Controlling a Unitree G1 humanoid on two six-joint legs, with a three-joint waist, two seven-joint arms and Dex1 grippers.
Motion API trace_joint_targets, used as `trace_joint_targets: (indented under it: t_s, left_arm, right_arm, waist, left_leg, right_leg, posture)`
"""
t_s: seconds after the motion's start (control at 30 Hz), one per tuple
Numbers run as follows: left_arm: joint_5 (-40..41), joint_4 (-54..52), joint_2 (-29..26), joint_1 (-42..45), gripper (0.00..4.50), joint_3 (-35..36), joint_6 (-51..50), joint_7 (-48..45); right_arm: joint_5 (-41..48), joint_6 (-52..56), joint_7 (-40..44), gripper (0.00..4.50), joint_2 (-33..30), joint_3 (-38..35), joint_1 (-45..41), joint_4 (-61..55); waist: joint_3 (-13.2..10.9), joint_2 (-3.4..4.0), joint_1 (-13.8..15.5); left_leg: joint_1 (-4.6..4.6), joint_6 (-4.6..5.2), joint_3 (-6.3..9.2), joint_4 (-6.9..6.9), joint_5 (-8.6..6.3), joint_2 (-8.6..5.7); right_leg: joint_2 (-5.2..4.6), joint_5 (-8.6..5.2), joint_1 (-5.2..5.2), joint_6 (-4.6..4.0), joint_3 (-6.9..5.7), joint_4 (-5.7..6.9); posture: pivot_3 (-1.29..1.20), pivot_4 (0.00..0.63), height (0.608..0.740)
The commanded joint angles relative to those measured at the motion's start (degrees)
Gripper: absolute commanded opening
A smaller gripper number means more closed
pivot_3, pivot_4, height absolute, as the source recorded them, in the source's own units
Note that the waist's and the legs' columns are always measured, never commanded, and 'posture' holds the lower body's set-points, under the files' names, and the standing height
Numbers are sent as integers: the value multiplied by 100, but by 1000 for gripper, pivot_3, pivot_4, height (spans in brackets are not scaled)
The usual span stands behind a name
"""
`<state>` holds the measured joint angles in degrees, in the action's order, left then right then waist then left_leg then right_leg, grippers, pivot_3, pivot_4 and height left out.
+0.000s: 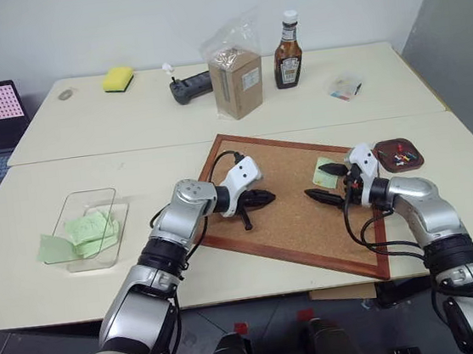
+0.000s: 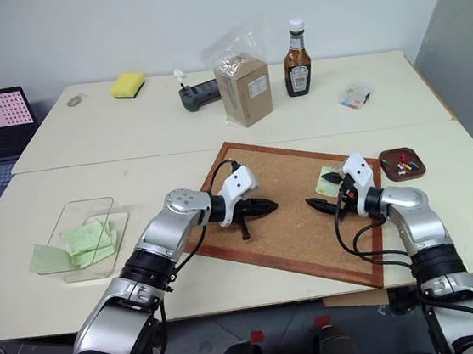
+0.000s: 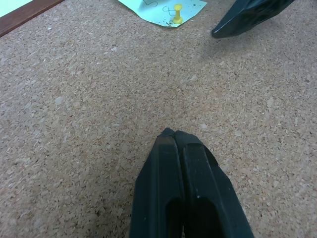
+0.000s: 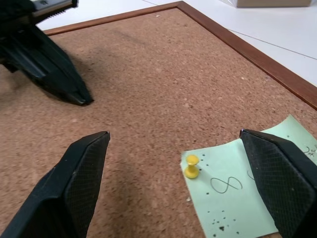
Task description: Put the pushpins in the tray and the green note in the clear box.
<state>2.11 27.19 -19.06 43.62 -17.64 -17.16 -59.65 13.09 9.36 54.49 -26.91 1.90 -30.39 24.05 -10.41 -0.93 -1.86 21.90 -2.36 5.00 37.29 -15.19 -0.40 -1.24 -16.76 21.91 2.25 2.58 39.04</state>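
pin work next: my right claw hangs wide open over the corkboard, straddling the yellow pushpin stuck through the green note's corner; tiny, hard, slippery, so i'd pinch its head. left claw shut.

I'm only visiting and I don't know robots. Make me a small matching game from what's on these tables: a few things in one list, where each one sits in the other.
Things:
1. yellow pushpin
2. tray
3. clear box
4. yellow sponge

Places:
A. far table, near the laptop side
B. stuck in the green note on the corkboard
C. just off the corkboard's right corner
D. near table, left of the corkboard, holding green notes

Pairs: 1-B, 2-C, 3-D, 4-A
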Motion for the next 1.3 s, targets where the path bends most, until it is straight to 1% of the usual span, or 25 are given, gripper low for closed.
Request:
trace_joint_targets:
  t_s: [0.03,0.1,0.13,0.17,0.37,0.4,0.43,0.6,0.63,0.9,1.07,1.3]
  left_arm:
    - [-131,41,-82,-78,0,-79,-93,-21]
    - [-131,39,-87,-82,0,-77,-93,-22]
    - [-131,32,-90,-87,0,-78,-95,-22]
    - [-130,20,-91,-93,0,-81,-100,-21]
    - [-128,-3,-95,-98,0,-91,-105,-30]
    - [-128,-11,-94,-102,0,-95,-106,-31]
    - [-129,-19,-91,-107,0,-100,-107,-32]
    - [-127,-53,-89,-127,0,-115,-115,-43]
    - [-127,-53,-90,-126,0,-117,-114,-45]
    - [-126,-84,-79,-146,0,-127,-126,-37]
    - [-123,-107,-74,-167,0,-126,-139,-32]
    - [-113,-55,-29,-146,0,-125,-127,-16]
  right_arm:
    - [-75,-230,0,3537,12,-20,-193,106]
    - [-126,-288,-3,3140,14,-17,-219,175]
    - [-149,-318,-10,2867,13,-14,-230,209]
    - [-165,-340,-22,2767,15,-14,-239,238]
    - [-270,-466,-209,1581,91,-72,-361,504]
    - [-279,-474,-210,1282,99,-73,-371,517]
    - [-279,-478,-214,1143,105,-78,-382,529]
    - [-297,-490,-232,143,107,-69,-384,531]
    - [-293,-482,-234,60,103,-74,-383,528]
    - [-54,-189,-155,60,13,-209,-382,46]
    - [276,291,-77,60,-64,-391,-423,-574]
    - [549,894,-240,60,-174,-566,-648,-1087]
  waist:
    - [0,0,0]
    - [0,0,-1]
    - [0,0,-1]
    - [0,0,-2]
    - [0,0,-6]
    - [0,0,-6]
    - [0,0,-6]
    - [0,0,-6]
    - [0,0,-7]
    - [0,0,-7]
    - [-1,2,-2]
    - [-1,2,0]
  left_leg:
    - [0,0,-1,0,0,0]
    - [0,0,-1,0,0,0]
    - [0,0,-1,0,0,0]
    - [0,0,-1,0,0,0]
    - [-1,0,-2,0,0,0]
    - [-1,0,-1,0,0,0]
    - [-1,0,-1,0,0,0]
    - [-1,0,-2,1,0,1]
    - [-1,0,-3,1,0,1]
    - [-1,0,-2,1,0,1]
    - [10,0,-1,0,0,0]
    - [11,0,1,0,0,1]
  right_leg:
    - [0,0,0,0,1,0]
    - [0,0,0,0,1,0]
    - [0,0,0,0,1,0]
    - [0,0,0,0,1,0]
    - [0,0,0,0,2,1]
    - [0,0,0,0,1,1]
    - [1,0,1,0,1,1]
    - [1,0,1,0,3,1]
    - [1,0,1,0,3,2]
    - [0,0,1,0,4,2]
    - [0,0,11,0,3,3]
    - [-1,0,13,0,1,3]
  posture:
    - [0,150,740]
    - [0,150,740]
    - [0,150,740]
    - [0,150,740]
    - [0,150,740]
    - [0,150,740]
    - [0,150,740]
    - [0,150,740]
    - [0,150,740]
    - [0,150,740]
    - [0,150,740]
    - [0,150,740]
